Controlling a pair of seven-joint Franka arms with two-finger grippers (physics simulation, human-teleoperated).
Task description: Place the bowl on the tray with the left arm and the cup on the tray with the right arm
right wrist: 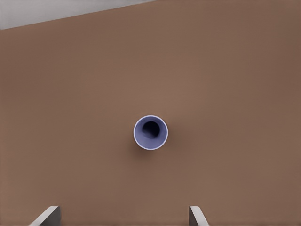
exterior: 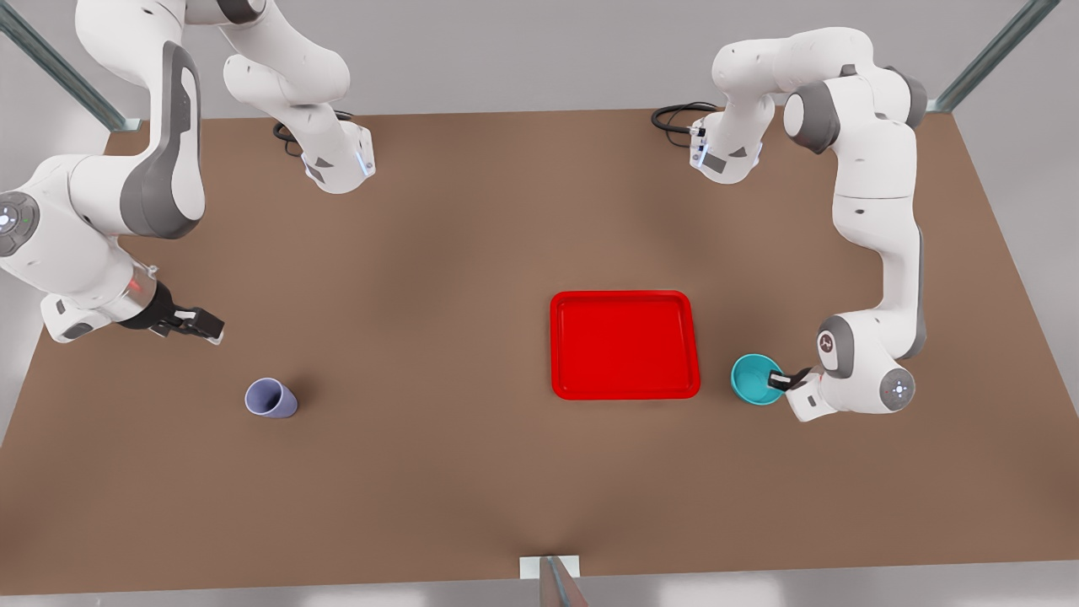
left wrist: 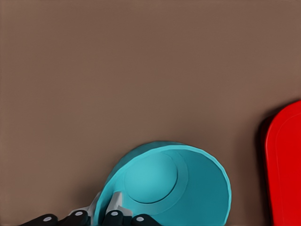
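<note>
Teal bowl, smooth, seemingly tilted, pinched by left gripper.

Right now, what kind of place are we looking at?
Most likely a simulated robot test bench: a bare brown table with two white arms mounted on it, a metal frame around it, and just a red tray, bowl and cup.

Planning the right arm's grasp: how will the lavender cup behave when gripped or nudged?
The cup looks rigid, so it likely won't deform. Tall, narrow and tapered, it may tip if nudged high. Its smooth wall may slip between the right gripper's open fingers.
</note>
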